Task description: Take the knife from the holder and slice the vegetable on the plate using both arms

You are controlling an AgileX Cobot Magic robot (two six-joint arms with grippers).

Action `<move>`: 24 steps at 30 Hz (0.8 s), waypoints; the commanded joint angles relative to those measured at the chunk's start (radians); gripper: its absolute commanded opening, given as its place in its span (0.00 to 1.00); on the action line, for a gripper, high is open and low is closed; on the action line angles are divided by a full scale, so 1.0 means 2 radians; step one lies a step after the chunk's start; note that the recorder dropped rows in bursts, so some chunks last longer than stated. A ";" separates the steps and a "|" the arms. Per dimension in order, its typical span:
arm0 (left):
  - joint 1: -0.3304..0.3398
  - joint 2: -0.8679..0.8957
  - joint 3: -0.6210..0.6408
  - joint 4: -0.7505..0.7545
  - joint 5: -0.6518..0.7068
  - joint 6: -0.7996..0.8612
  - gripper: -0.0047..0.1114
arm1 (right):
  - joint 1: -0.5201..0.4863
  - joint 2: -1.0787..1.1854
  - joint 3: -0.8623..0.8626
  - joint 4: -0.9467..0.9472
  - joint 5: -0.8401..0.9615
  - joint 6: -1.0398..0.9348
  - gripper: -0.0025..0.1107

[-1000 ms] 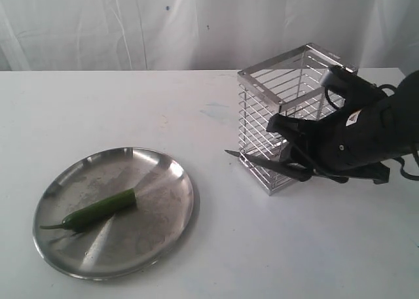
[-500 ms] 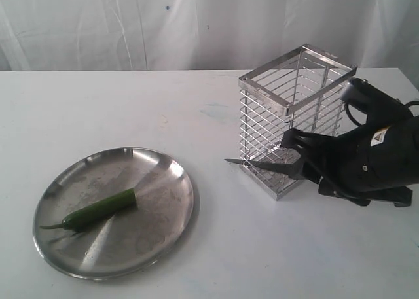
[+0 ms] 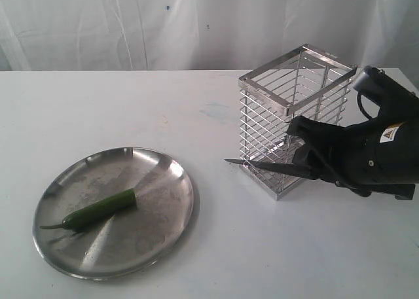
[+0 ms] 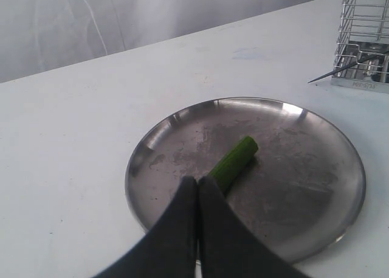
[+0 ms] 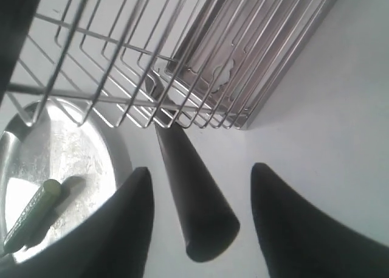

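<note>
The right hand (image 5: 200, 168) is about half open, its two dark fingers (image 5: 115, 229) standing either side of the knife's black handle with a gap showing on each side, so nothing is gripped. In the exterior view this hand (image 3: 300, 148) sits low, just beside the right face of the holder (image 3: 262, 89), with the rest of the black arm behind it. The knife (image 3: 268, 165) lies nearly level close to the holder's base, threaded through the wire walls. Its handle (image 5: 194, 193) sticks out toward the open hand, and its pointed tip pokes out of the opposite side toward the plate. The holder stands upright on the white counter (image 3: 262, 246). The plate (image 3: 150, 207) rests flat on the counter, well apart from the holder and to its left in the exterior view. The vegetable (image 3: 98, 211) lies across the plate, its blunt cut end nearer the middle and its thin stem toward the far-left rim. The left hand (image 4: 197, 184) is pressed fully closed and empty. From its own camera the joined fingertips line up with the near end of the vegetable (image 4: 234, 162) over the plate (image 4: 292, 162), and the knife tip (image 4: 328, 75) and holder (image 4: 364, 22) show beyond. Whether they touch the vegetable cannot be told, and this hand does not show in the exterior view.
</note>
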 commanded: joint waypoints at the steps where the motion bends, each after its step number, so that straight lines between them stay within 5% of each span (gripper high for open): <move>1: -0.002 -0.002 0.002 -0.001 0.001 -0.003 0.04 | -0.004 0.007 0.003 -0.003 -0.013 0.001 0.44; 18: -0.002 -0.002 0.002 -0.001 0.001 -0.003 0.04 | -0.004 0.044 0.003 0.021 -0.044 0.013 0.39; 20: -0.002 -0.002 0.002 -0.001 0.001 -0.003 0.04 | -0.004 0.046 0.003 0.021 -0.044 0.014 0.35; 24: -0.002 -0.002 0.002 -0.001 0.001 -0.003 0.04 | -0.004 0.046 0.002 0.021 -0.047 0.014 0.09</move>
